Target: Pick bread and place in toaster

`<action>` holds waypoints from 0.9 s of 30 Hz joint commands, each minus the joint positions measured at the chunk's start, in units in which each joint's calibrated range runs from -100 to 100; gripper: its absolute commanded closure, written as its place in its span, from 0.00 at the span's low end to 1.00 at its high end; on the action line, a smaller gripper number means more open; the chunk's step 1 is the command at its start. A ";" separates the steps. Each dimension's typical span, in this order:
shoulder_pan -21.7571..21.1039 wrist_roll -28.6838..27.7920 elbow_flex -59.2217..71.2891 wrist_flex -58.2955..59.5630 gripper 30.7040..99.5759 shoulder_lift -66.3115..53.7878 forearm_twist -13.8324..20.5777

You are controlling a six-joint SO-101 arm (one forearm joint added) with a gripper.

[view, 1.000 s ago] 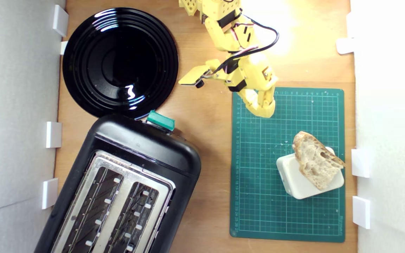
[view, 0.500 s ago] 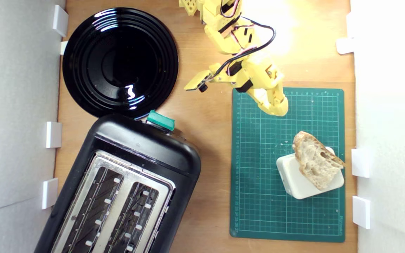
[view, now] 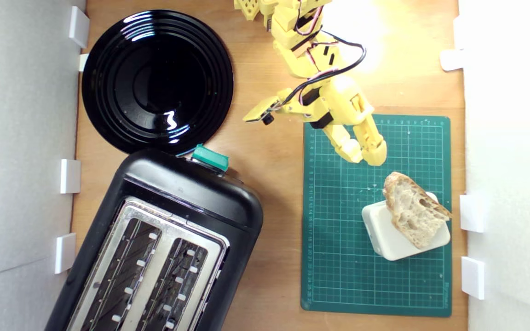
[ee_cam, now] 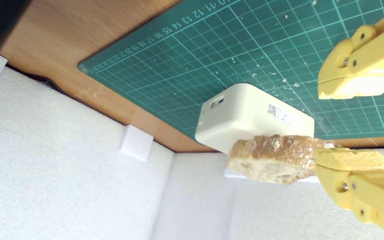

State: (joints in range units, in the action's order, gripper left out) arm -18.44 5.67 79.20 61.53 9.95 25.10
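Surface: wooden tabletop (view: pixel 274 151) walled by white foam panels (view: pixel 21 138), with white clips (view: pixel 70 176) set along the edges.
Mat: green cutting mat (view: pixel 338 257) laid on the exterior view's right half; crumbs scattered on it.
Block: cream block (view: pixel 384 239) rested on the mat near its right edge in the exterior view.
Bread: bread (view: pixel 412 211) propped on the cream block, crust seen edge-on in the wrist view (ee_cam: pixel 273 156).
Toaster: toaster (view: pixel 164 239) placed at the exterior view's lower left, both slots empty, teal lever (view: pixel 210 157) at its upper end.
Plate: black plate (view: pixel 157 80) set above the toaster, rim just beside the lever.
Gripper: yellow gripper (view: pixel 367 154) held over the mat just short of the bread, jaws parted, nothing held; one fingertip (ee_cam: pixel 352 160) seen close beside the crust, contact unclear.
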 commanded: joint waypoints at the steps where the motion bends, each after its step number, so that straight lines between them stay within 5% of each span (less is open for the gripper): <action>1: -0.73 0.22 -1.98 2.13 0.27 -0.39 -0.44; 27: -3.47 -1.19 -8.34 8.61 0.23 7.85 -1.44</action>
State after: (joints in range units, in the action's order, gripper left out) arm -20.92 4.53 73.00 67.88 18.19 24.03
